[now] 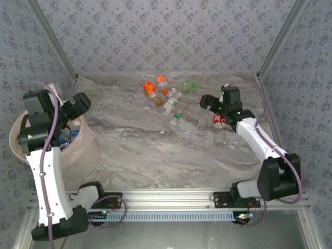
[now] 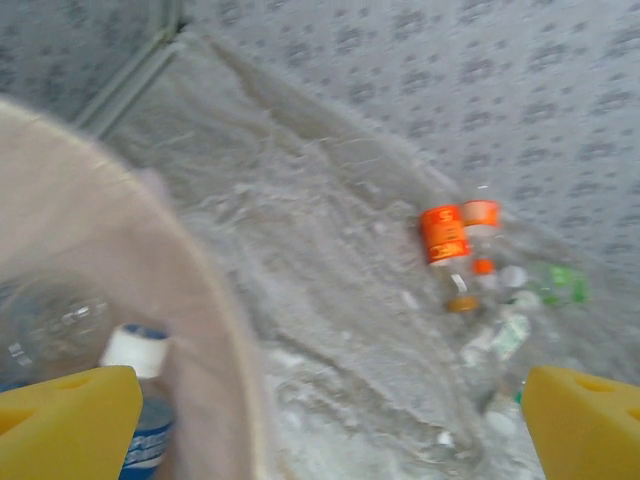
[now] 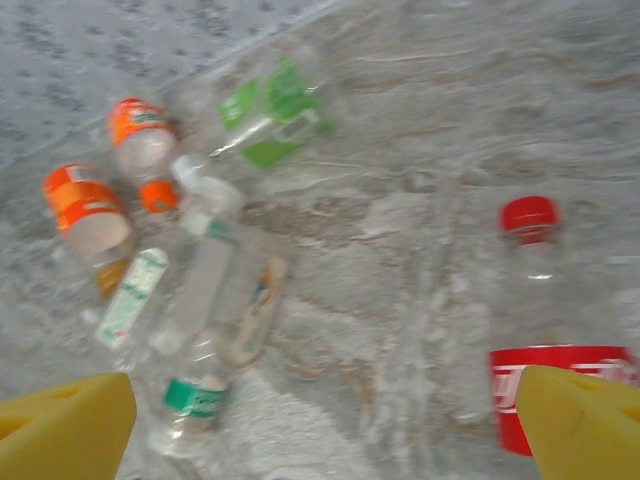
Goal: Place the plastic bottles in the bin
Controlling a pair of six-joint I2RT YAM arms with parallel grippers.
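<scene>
Most of your plastic bottles [image 1: 167, 99] lie in a loose heap close to the middle of the far edge of the desk [image 1: 155, 150]. Two orange-labelled bottles [image 3: 85, 205] sit on the heap's left side, close together. A green-labelled bottle [image 3: 270, 120] lies on its right side, nearest the far edge. Between them and nearer to you, several clear ones lie on their sides, pressed against each other, among them a green-banded bottle [image 3: 195, 398]. A red-labelled bottle [image 3: 548, 340] with a red cap sits apart from the heap, toward the desk's right edge. It lies on its side.

The bin [image 1: 78, 153] is at the desk's left edge, toward the near corner. Inside it you can see a blue-labelled bottle [image 2: 140, 400] with a white cap and, blurred beside it, at least one clear one.

Your left tool [image 2: 320, 425] hangs over the bin's rim on the side facing the heap. Its yellow fingers [image 2: 65, 420] are spread wide with nothing between them. Your right tool [image 3: 325, 425] hangs well above the desk, near the red-labelled bottle, which is well below its fingers. Those fingers are also wide apart and grip nothing. The two tools are well apart, one at each side of the desk.
</scene>
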